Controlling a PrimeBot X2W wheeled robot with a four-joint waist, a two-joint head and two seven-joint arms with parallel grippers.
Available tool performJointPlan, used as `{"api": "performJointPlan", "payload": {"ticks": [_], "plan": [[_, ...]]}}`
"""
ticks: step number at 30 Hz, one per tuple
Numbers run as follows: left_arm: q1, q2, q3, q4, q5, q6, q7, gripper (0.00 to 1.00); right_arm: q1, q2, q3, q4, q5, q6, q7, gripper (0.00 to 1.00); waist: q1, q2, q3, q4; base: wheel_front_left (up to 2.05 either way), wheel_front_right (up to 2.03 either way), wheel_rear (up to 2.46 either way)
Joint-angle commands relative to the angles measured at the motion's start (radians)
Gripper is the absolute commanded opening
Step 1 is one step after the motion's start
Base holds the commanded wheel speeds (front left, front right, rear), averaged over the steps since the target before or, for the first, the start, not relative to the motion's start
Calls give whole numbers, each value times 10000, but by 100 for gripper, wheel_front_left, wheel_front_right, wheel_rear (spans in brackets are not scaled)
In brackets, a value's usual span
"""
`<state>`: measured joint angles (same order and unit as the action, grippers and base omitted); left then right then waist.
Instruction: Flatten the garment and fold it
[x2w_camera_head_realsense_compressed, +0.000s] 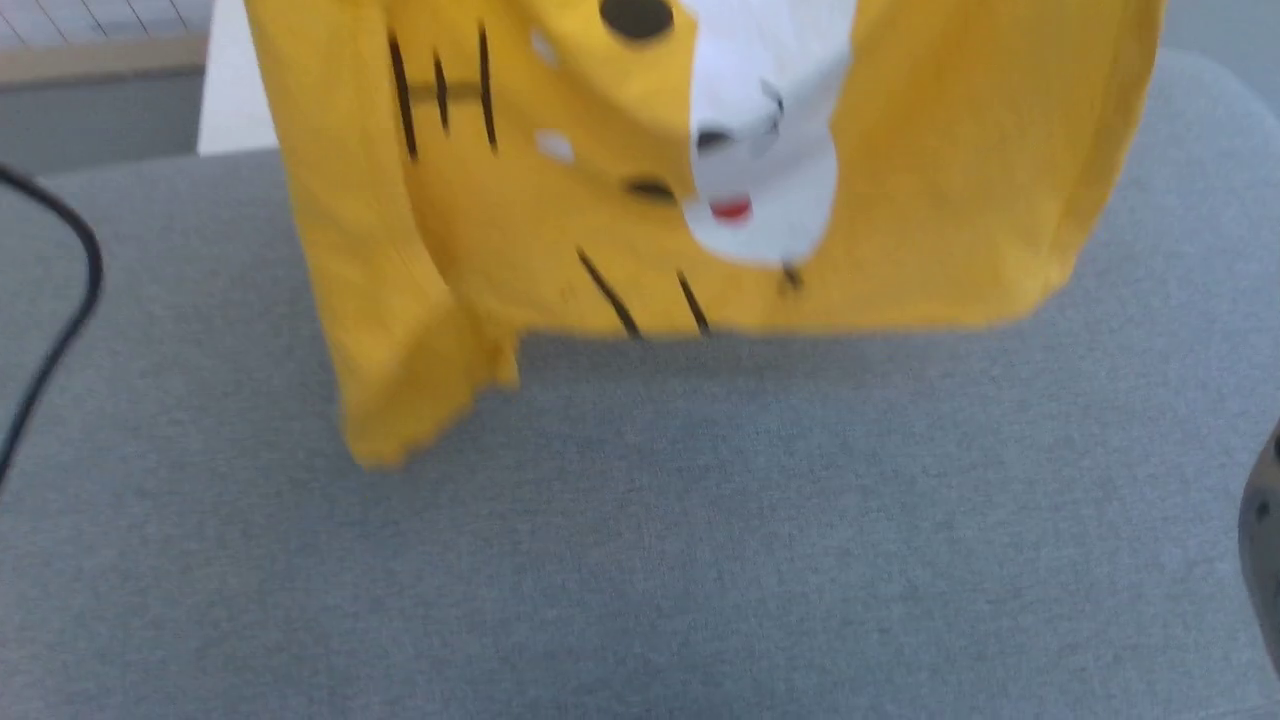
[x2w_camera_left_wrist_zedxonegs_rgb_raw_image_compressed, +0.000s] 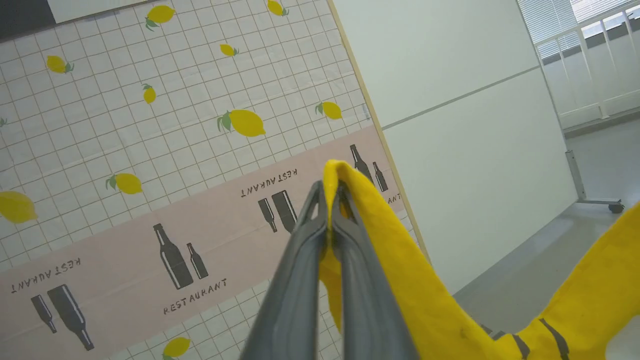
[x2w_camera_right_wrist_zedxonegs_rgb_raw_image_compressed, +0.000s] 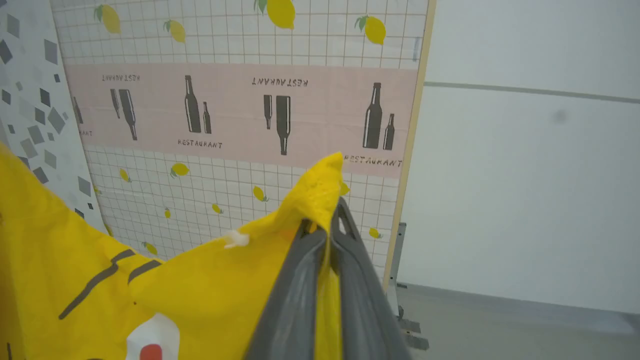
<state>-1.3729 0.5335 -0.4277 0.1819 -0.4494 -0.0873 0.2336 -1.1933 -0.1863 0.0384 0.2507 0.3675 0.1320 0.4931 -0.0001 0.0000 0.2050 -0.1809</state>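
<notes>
Garment (x2w_camera_head_realsense_compressed: 480, 230): held up in the air over the grey table (x2w_camera_head_realsense_compressed: 640, 560), face print seen.
Left gripper (x2w_camera_left_wrist_zedxonegs_rgb_raw_image_compressed: 330, 194): clamped tight on one yellow edge.
Right gripper (x2w_camera_right_wrist_zedxonegs_rgb_raw_image_compressed: 325, 220): clamped tight on another yellow edge.

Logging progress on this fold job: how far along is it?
Done: the garment is picked up, pinched by the left gripper and right gripper. In hand: it hangs spread over the grey surface, print showing. Left: laying it flat, then every fold.
</notes>
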Motion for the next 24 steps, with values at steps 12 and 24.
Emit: {"api": "performJointPlan", "payload": {"ticks": [12, 24], "plan": [[-4587, 5, -1918, 1951, 1520, -425, -2913, 0, -3981, 229, -74, 2776, -1290, -13, -2734, 0, 1, 0, 4218, -319, 0, 0, 0], [-4426, 1385, -3860, 2128, -276, -432, -4741, 0, -4045, -224, 1165, 4079, -832, -13, -4803, 0, 1, 0, 5672, -65, 0, 0, 0]]}}
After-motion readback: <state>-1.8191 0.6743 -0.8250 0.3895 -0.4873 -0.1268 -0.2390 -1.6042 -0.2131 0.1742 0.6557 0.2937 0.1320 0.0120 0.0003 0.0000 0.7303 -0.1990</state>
